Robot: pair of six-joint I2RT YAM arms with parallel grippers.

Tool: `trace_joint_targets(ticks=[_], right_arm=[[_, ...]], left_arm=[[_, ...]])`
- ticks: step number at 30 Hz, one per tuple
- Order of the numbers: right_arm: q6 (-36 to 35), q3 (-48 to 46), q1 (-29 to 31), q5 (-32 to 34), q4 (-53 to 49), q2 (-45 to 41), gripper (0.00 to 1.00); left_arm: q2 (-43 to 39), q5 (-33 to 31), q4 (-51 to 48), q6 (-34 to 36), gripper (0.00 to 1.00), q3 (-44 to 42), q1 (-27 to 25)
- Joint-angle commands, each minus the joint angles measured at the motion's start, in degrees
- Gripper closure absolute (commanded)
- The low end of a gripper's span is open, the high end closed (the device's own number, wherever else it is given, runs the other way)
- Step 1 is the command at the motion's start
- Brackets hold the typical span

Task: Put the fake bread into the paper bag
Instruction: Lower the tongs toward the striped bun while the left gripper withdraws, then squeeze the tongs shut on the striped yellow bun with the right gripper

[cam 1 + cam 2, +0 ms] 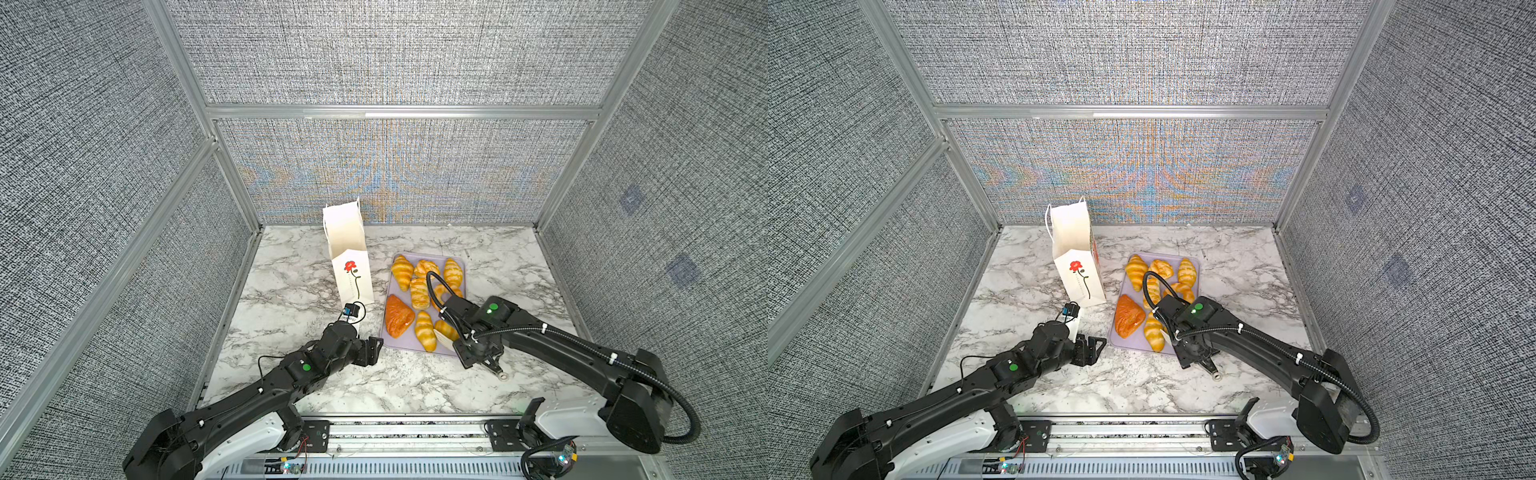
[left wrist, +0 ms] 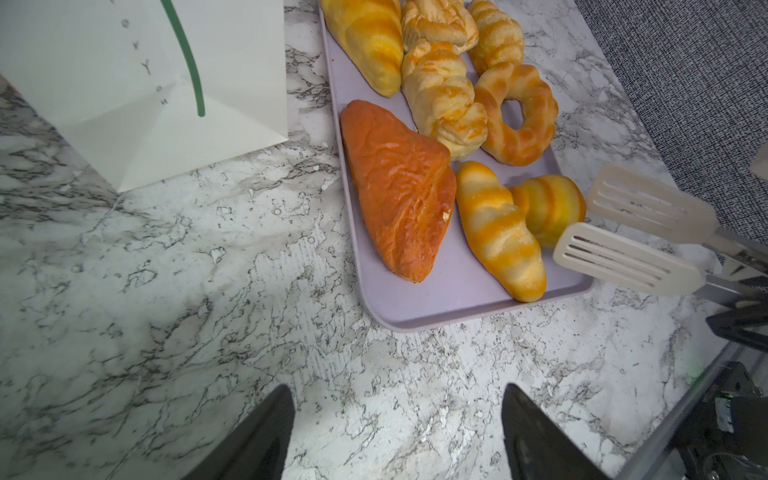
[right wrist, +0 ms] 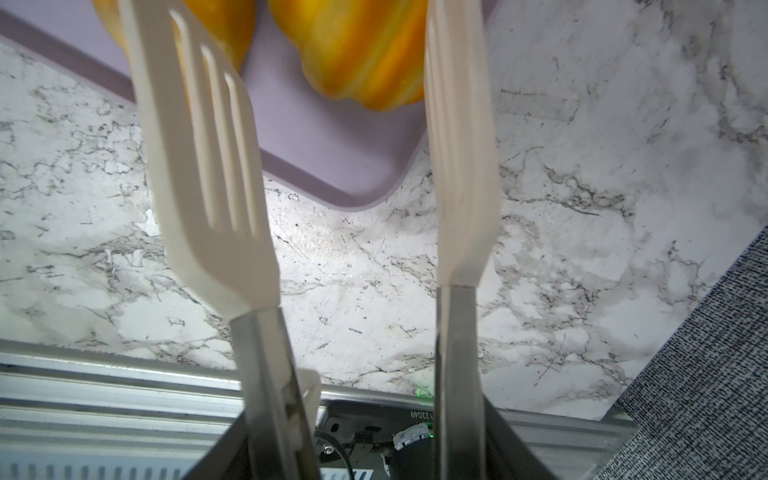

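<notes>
Right gripper (image 3: 374,440): fingers clamped on the metal arms of the tongs (image 2: 623,257). The white slotted blades (image 3: 208,166) stand apart with nothing pinched between them.
Left gripper (image 2: 399,432): fingers spread wide and empty, over bare table (image 2: 208,291).

Fake bread (image 1: 399,316): on the lavender tray (image 2: 415,320), ahead of both pairs of fingers. The round roll (image 3: 365,54) lies just past the blade tips, roughly in the gap between them, and touches the long croissant (image 2: 498,232) beside it. The paper bag (image 1: 351,270) stands upright beyond the left fingers, apart from them and unheld.

Risks, as judged:
- One blade lines up over the long croissant. Closing from here could wedge against it, or drag both pieces.
- The roll is glossy and rounded, and the blades are flat. A squeeze off its middle could squirt it out onto the table.
- Blades pushing low into the tray corner could slide the tray.
- The bag is tall, narrow and light. A blade or roll catching its rim could tip it, as the left fingers are not bracing it.
- The tongs could twist in the right fingers under side load.
</notes>
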Motion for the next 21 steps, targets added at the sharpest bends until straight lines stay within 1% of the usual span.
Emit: trace_joint_targets(ticks=[1, 5, 8, 16, 21], right_arm=[[0.8, -0.2, 0.1, -2.2, -0.2, -0.4, 0.43], [1.8, -0.3, 0.3, -4.5, 0.5, -1.8, 0.47], [2.5, 0.3, 0.5, -5.2, 0.3, -2.6, 0.47], [4.5, 3.2, 0.5, -1.9, -4.0, -3.7, 0.47], [3.3, 4.1, 0.4, 2.3, -5.9, -1.0, 0.45]], left_arm=[[-0.1, 0.1, -0.2, 0.3, 0.20, 0.6, 0.0], [-0.3, 0.2, 0.1, 0.3, 0.20, 0.5, 0.0], [-0.5, 0.1, 0.1, 0.1, 0.20, 0.4, 0.0], [-1.0, 0.1, -0.2, -0.2, 0.20, 0.1, 0.0], [-1.3, 0.3, -1.3, -0.9, 0.20, 0.4, 0.0]])
